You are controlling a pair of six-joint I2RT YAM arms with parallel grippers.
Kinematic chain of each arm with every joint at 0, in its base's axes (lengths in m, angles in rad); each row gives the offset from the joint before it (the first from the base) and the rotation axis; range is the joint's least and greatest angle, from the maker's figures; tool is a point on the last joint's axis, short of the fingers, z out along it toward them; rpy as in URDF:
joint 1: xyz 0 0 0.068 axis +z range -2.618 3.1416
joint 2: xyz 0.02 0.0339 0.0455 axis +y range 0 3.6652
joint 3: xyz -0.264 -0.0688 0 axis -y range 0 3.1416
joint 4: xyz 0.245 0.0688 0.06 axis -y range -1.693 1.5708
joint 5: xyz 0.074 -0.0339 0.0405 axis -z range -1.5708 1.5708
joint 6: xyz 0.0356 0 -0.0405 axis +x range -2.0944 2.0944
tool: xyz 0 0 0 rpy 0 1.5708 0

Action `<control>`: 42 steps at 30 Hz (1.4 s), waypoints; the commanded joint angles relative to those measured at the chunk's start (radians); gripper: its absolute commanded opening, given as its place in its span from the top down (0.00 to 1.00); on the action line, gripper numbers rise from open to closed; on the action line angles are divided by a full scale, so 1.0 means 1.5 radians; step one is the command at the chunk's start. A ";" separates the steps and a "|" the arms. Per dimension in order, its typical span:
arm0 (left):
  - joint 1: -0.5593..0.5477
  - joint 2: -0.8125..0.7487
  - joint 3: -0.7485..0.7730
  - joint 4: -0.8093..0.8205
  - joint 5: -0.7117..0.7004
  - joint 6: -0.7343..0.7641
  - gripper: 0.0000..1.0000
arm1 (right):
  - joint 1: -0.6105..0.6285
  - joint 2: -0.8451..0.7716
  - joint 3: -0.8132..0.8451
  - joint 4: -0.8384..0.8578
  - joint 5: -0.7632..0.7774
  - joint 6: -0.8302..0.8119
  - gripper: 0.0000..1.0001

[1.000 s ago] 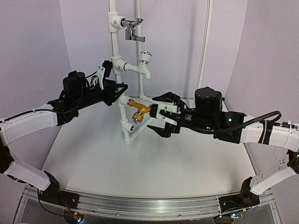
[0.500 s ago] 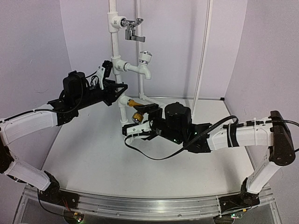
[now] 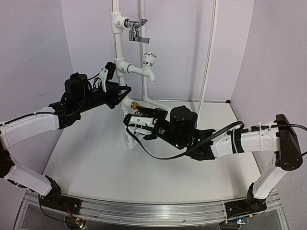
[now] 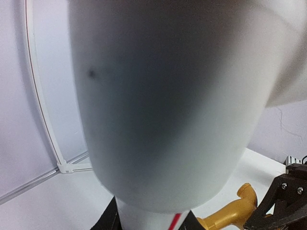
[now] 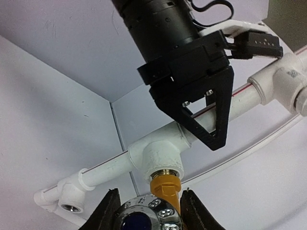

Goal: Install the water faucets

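The water faucet [image 5: 165, 186], a golden-brass tap, sits threaded into a white tee fitting [image 5: 160, 158] on the pipe frame. Its chrome knob [image 5: 144, 215] has a dark blue centre. My right gripper [image 5: 148, 211] is shut on that knob, one black finger on each side. From above, the right gripper [image 3: 130, 120] hides most of the faucet [image 3: 135, 105]. My left gripper [image 3: 123, 93] is shut on the white pipe [image 4: 158, 96] just beside the tee. That pipe fills the left wrist view, with the faucet's spout [image 4: 230, 213] low at the right.
Higher on the upright pipe [image 3: 116, 43], a chrome lever tap [image 3: 136, 29] and a white plastic tap [image 3: 147, 64] are mounted. An open elbow socket [image 5: 72, 207] sits at the frame's lower end. White walls enclose the table [image 3: 96, 163].
My right arm has swung in from the right and turned its wrist under the faucet. Its jaws have closed from wide open onto the knob. The left arm has not moved.
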 commanded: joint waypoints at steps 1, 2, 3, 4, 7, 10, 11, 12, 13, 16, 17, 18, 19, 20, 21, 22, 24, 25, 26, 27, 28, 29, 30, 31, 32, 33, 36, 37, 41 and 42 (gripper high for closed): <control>-0.011 0.014 -0.024 -0.147 0.074 -0.103 1.00 | -0.036 -0.017 0.008 -0.041 0.047 0.344 0.74; -0.011 0.014 -0.024 -0.147 0.075 -0.104 1.00 | -0.049 -0.022 0.006 -0.046 0.032 0.403 0.78; -0.011 0.014 -0.024 -0.147 0.076 -0.105 1.00 | -0.061 -0.028 0.001 -0.050 0.013 0.473 0.81; -0.011 0.013 -0.025 -0.147 0.077 -0.105 1.00 | -0.075 -0.035 -0.005 -0.053 -0.009 0.538 0.82; -0.010 0.012 -0.024 -0.147 0.076 -0.105 1.00 | -0.119 -0.049 -0.017 -0.053 -0.065 0.717 0.86; -0.011 0.013 -0.024 -0.147 0.077 -0.105 1.00 | -0.139 -0.052 -0.021 -0.040 -0.085 0.841 0.86; -0.011 0.013 -0.023 -0.148 0.077 -0.105 1.00 | -0.140 -0.050 -0.021 -0.034 -0.089 0.858 0.86; -0.011 0.013 -0.024 -0.148 0.076 -0.105 1.00 | -0.141 -0.050 -0.021 -0.031 -0.089 0.888 0.86; -0.011 0.013 -0.024 -0.148 0.077 -0.105 1.00 | -0.145 -0.050 -0.022 -0.028 -0.087 0.919 0.86; -0.010 0.010 -0.025 -0.148 0.075 -0.104 1.00 | -0.165 -0.052 -0.022 -0.026 -0.085 1.025 0.86; -0.010 0.009 -0.025 -0.148 0.073 -0.104 1.00 | -0.169 -0.053 -0.021 -0.027 -0.088 1.056 0.86; -0.011 0.008 -0.025 -0.148 0.073 -0.104 1.00 | -0.173 -0.053 -0.020 -0.027 -0.091 1.073 0.86; -0.011 0.007 -0.025 -0.147 0.073 -0.103 1.00 | -0.175 -0.054 -0.018 -0.027 -0.096 1.087 0.86; -0.011 0.007 -0.025 -0.147 0.073 -0.103 1.00 | -0.178 -0.053 -0.017 -0.026 -0.102 1.102 0.86; -0.011 0.007 -0.025 -0.147 0.073 -0.103 1.00 | -0.181 -0.054 -0.016 -0.027 -0.104 1.120 0.86; -0.011 0.006 -0.026 -0.148 0.074 -0.103 1.00 | -0.185 -0.055 -0.017 -0.030 -0.101 1.137 0.87; -0.011 0.004 -0.026 -0.148 0.072 -0.102 1.00 | -0.196 -0.059 -0.023 -0.041 -0.091 1.206 0.90; -0.011 0.004 -0.025 -0.148 0.072 -0.102 1.00 | -0.205 -0.060 -0.028 -0.046 -0.097 1.252 0.90; -0.011 0.004 -0.026 -0.148 0.072 -0.102 1.00 | -0.217 -0.059 -0.034 -0.047 -0.112 1.298 0.90; -0.011 0.004 -0.026 -0.148 0.072 -0.102 1.00 | -0.230 -0.056 -0.041 -0.047 -0.129 1.346 0.90; -0.010 0.005 -0.026 -0.148 0.073 -0.102 1.00 | -0.245 -0.053 -0.050 -0.047 -0.146 1.399 0.90; -0.010 0.005 -0.026 -0.148 0.073 -0.103 1.00 | -0.260 -0.049 -0.061 -0.047 -0.163 1.466 0.91; -0.010 0.006 -0.026 -0.148 0.074 -0.103 1.00 | -0.273 -0.043 -0.069 -0.046 -0.182 1.519 0.91; -0.011 0.005 -0.025 -0.148 0.074 -0.103 1.00 | -0.283 -0.038 -0.074 -0.046 -0.196 1.553 0.91; -0.011 0.005 -0.026 -0.148 0.074 -0.103 1.00 | -0.294 -0.032 -0.080 -0.047 -0.210 1.585 0.90; -0.010 0.005 -0.026 -0.147 0.074 -0.103 1.00 | -0.304 -0.027 -0.084 -0.046 -0.220 1.607 0.89; -0.011 0.003 -0.027 -0.148 0.070 -0.102 1.00 | -0.329 -0.007 -0.091 -0.047 -0.249 1.634 0.83; -0.010 0.003 -0.027 -0.148 0.069 -0.101 1.00 | -0.339 0.009 -0.089 -0.047 -0.266 1.636 0.82; -0.010 0.005 -0.027 -0.148 0.067 -0.101 1.00 | -0.353 0.071 -0.057 -0.052 -0.340 1.581 0.69; -0.010 0.006 -0.027 -0.148 0.067 -0.101 1.00 | -0.354 0.085 -0.042 -0.060 -0.358 1.554 0.63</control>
